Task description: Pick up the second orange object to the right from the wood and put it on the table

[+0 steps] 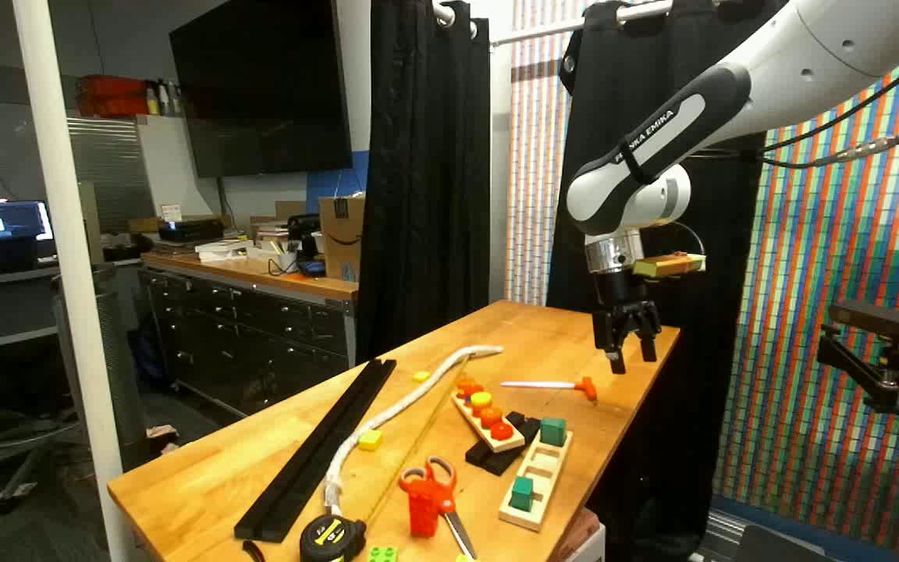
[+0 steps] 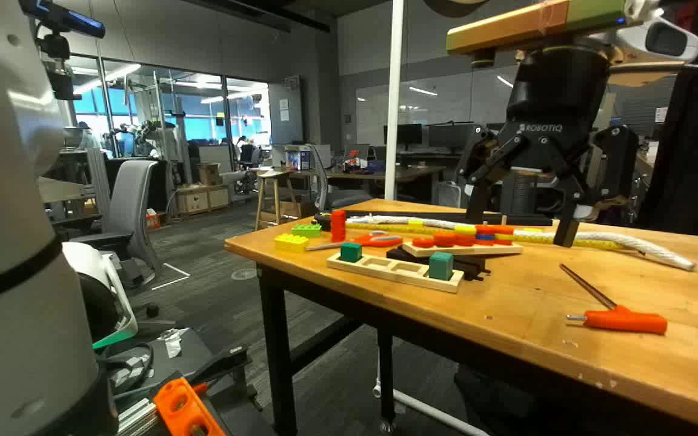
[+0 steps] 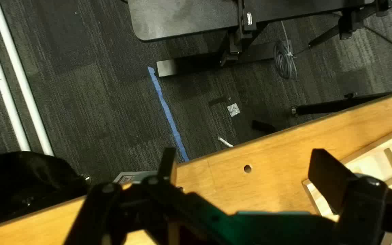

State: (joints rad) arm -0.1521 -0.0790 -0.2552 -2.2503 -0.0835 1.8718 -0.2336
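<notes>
Two green cubes (image 1: 553,431) sit in one wooden tray (image 1: 520,515), one toward each end, and the tray lies along a long edge of the table (image 1: 207,484); one peg board (image 1: 510,444) lies just inward of it, overlapping a black piece (image 1: 494,462); the orange pieces (image 2: 444,239) are stacked on that board with yellow and blue ones, and their number I cannot tell, since the stacks overlap; the second orange piece (image 1: 491,417), counting from the board's end nearest the tray, sits on the board beside its neighbours; one hex key (image 2: 624,320) with an orange handle lies near the same long edge; one pair of scissors (image 1: 443,495), one upright red block (image 2: 338,225) beside it, one green brick (image 2: 306,230) and one yellow brick (image 2: 291,242) gather toward the left corner in an exterior view; on the side of the opposite long edge lie one long black rail (image 1: 317,453), one white rope (image 1: 332,484) and two yellow blocks (image 1: 370,440) near the rope, with one tape measure (image 1: 332,538) just beside the rope's end.

One arm (image 1: 672,121) reaches from the upper right of an exterior view, bends at its wrist and holds the gripper (image 1: 633,359) pointing down above the table; the fingers (image 2: 566,233) are spread wide, the jaws released; in the wrist view the long edge beside the tray passes beneath them.
</notes>
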